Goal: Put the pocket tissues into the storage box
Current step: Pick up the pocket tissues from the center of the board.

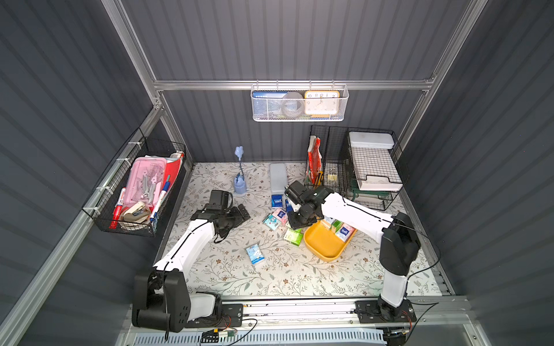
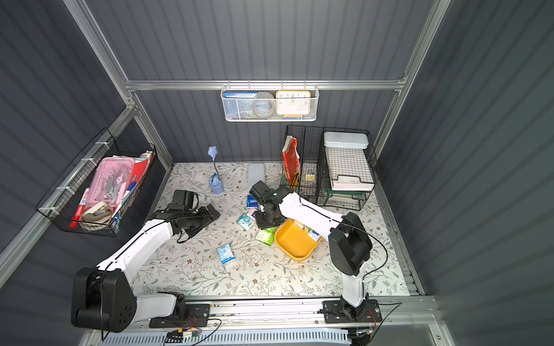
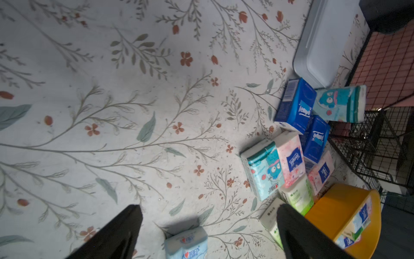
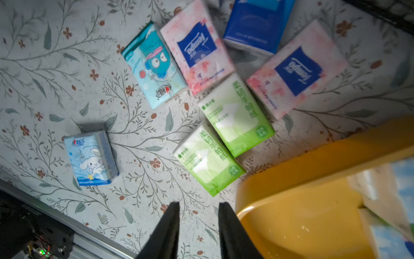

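1. As we are leaning over it, the shallow yellow plastic storage box (image 1: 321, 243) is holding soft plastic-wrapped pocket tissues (image 1: 345, 233); others are lying beside it.
2. Our left gripper (image 3: 208, 206) is gaping empty; our right gripper (image 4: 199, 203), barely parted, empty.

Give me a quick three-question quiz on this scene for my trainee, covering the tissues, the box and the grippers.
1. True or false: the storage box is empty.
2. In the right wrist view, how many green packets lie on the table beside the box? A one, B two, C five.
3. Which stands wider open, the left gripper or the right gripper?
Key: 1 false, pocket tissues already lie in it; 2 B; 3 left, and neither holds anything.
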Robot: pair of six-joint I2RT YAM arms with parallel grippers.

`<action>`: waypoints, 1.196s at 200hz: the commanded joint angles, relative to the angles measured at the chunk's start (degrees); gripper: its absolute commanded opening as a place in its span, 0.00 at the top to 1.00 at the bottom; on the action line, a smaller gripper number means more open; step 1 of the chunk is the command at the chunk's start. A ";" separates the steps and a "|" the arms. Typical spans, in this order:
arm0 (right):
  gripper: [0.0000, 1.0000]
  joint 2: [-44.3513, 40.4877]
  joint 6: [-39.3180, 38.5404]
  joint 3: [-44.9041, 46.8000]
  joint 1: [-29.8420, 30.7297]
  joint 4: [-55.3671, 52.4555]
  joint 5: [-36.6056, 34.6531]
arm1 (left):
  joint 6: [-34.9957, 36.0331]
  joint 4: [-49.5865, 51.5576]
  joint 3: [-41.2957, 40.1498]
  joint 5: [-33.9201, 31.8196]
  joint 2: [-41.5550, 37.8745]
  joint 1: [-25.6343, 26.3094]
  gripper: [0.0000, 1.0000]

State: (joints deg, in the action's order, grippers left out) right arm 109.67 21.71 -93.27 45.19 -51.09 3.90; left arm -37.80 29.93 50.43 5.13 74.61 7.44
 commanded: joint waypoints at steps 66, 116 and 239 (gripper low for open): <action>0.36 8.60 -18.85 -5.71 0.73 -8.38 3.19 | -2.98 -0.58 -3.70 3.04 -2.41 -1.72 0.01; 0.33 12.68 -21.44 -7.90 2.23 -8.76 -1.54 | -2.92 -0.80 -3.44 3.22 -2.28 -1.82 0.01; 0.29 17.85 -23.78 -9.92 2.93 -8.77 -3.08 | -3.07 -1.73 -3.72 4.09 -1.85 -1.82 0.01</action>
State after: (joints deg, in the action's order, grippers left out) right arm 125.84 -1.61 -101.97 47.51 -58.87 -0.05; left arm -40.29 28.29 47.07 8.19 72.90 5.96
